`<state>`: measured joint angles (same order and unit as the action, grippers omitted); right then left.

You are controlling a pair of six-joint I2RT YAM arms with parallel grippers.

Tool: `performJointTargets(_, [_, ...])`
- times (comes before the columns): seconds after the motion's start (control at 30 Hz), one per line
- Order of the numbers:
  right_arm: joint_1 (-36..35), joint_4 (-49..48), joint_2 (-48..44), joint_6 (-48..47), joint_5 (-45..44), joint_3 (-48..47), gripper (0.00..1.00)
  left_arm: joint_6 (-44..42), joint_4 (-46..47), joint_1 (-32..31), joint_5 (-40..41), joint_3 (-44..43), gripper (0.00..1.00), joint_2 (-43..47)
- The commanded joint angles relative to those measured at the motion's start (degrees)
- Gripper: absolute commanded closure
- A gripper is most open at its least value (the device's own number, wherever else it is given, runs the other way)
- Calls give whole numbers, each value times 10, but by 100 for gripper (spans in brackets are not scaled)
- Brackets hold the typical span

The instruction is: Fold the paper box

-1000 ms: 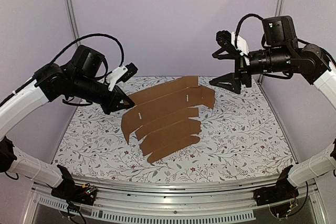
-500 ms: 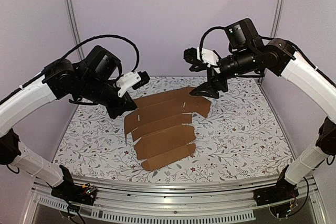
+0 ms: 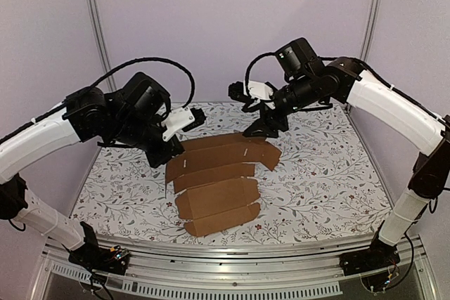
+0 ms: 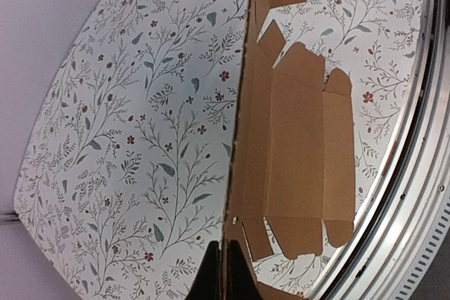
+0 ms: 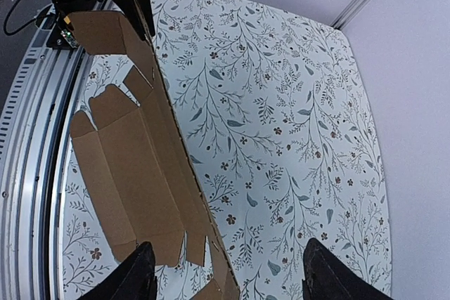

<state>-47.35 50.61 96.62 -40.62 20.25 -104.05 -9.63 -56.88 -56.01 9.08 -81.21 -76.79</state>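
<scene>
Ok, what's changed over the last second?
The right gripper swung in leftward from the right side and came down to the far edge of the box, open, its jaws either side of that edge. The left gripper shifted slightly down, and the box slid a little nearer. Unchanged: the left gripper is shut on the box's left edge, and the box is unfolded.

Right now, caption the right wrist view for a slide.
Open right gripper straddles one end of the paper box; left gripper pinches the other end.

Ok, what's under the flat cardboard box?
Only the floral table shows around the box. The patch directly beneath it is covered, so nothing there can be seen.
</scene>
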Motion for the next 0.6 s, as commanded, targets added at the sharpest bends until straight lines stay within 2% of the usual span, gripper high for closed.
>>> performJointTargets(0.0, [-3, 13, 20, -2, 13, -13, 31, -10, 18, -11, 8, 10, 100, 3])
performJointTargets(0.47, [-20, 16, 57, -3, 11, -6, 42, -13, 38, -12, 10, 30, 100, 25])
performJointTargets(0.57, [-22, 17, 61, -4, 8, -5, 48, -13, 42, -12, 8, 34, 100, 29])
